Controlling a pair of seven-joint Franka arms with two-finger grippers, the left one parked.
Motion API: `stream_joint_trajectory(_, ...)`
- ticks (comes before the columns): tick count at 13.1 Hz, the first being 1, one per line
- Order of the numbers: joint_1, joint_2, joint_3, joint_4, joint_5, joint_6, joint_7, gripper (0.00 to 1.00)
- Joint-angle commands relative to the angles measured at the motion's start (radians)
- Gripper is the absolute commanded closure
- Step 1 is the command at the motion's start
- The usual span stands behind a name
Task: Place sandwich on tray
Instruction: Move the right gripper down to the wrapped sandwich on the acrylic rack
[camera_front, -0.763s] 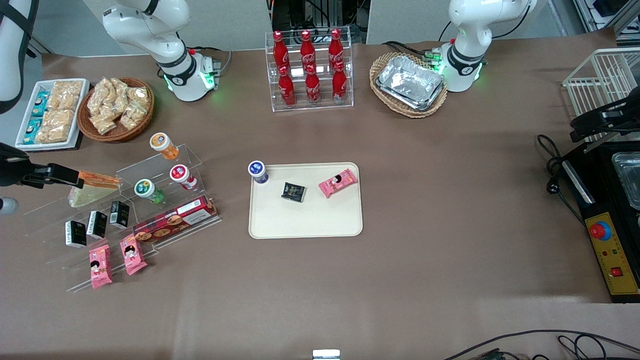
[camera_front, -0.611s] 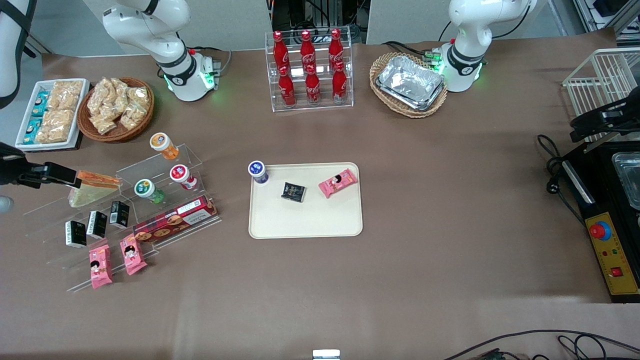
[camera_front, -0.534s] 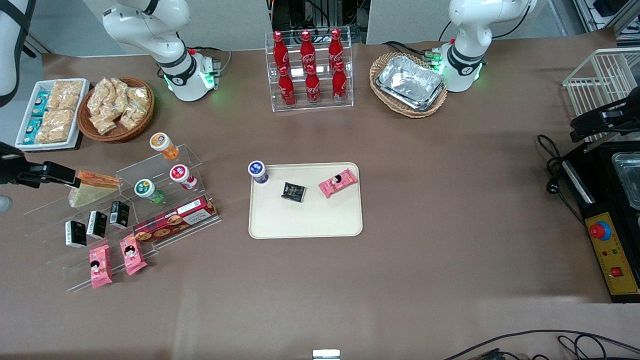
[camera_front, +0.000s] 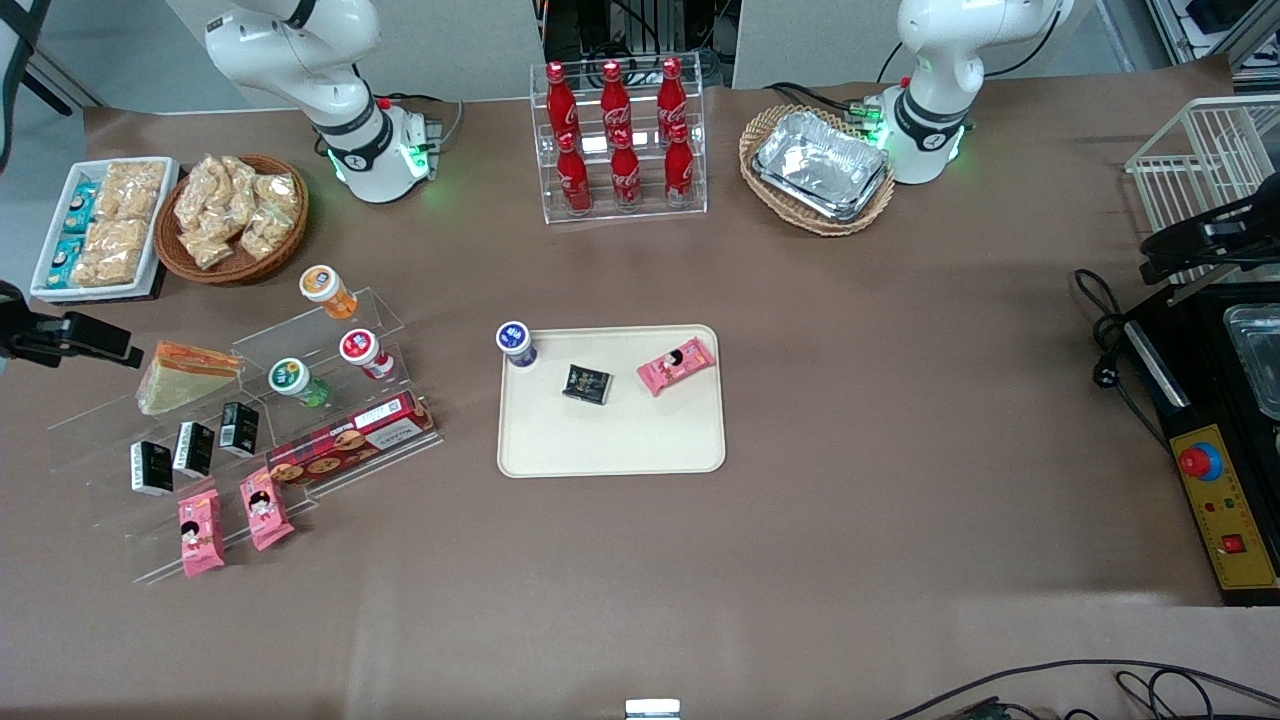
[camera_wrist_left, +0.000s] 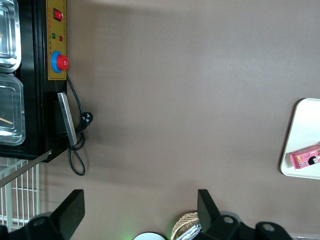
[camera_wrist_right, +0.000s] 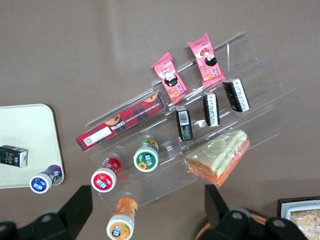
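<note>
Since a moment ago, the gripper (camera_front: 118, 352) has pulled away from the sandwich (camera_front: 185, 376). Before, its dark tip lay over the orange edge of the sandwich. Now it sits just beside that edge, toward the working arm's end of the worktop (camera_front: 900, 400), and it does not touch the wrap. Nothing else has moved.

The sandwich rests on a high step of the clear stand (camera_front: 330, 455). It leans a little on the slope, with the orange and green filling turned up and away from the front camera. The stand holds its goods in rows, like a shop shelf, so each one is easy to see and reach. On lower steps, near the sandwich, are a green-lidded cup (camera_front: 288, 377), small black boxes (camera_front: 195, 447) and two pink snack packets (camera_front: 232, 517).

In the wrist view the fingers (camera_wrist_right: 216, 201) are spread wide and hold nothing. The sandwich (camera_wrist_right: 219, 156) lies ahead of the right-hand finger's tip, some way below.

The tray (camera_front: 610, 445) lies flat on the worktop, well apart from the sandwich, toward the parked arm's end. It already carries a blue-lidded cup (camera_front: 514, 340), a black box (camera_front: 586, 383) and a pink packet (camera_front: 676, 364). The part nearer the front camera is bare, so that looks like a good spot.

I think the grab has not happened yet. The wrap is slippery and the bread is soft, so a hard squeeze could squash it.
</note>
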Motion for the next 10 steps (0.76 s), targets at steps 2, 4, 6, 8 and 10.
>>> stream_joint_trajectory(2, -0.006, -0.042, -0.032, -0.017, -0.018, -0.058, 0.042, 0.00)
stream_joint_trajectory(4, -0.006, -0.050, -0.040, -0.017, -0.018, -0.083, 0.157, 0.00)
stream_joint_trajectory(6, -0.006, -0.051, -0.040, -0.017, -0.018, -0.099, 0.330, 0.00)
stream_joint_trajectory(8, -0.009, -0.054, -0.041, -0.017, -0.018, -0.107, 0.485, 0.00)
stream_joint_trajectory(10, -0.023, -0.056, -0.040, -0.018, -0.016, -0.123, 0.566, 0.00)
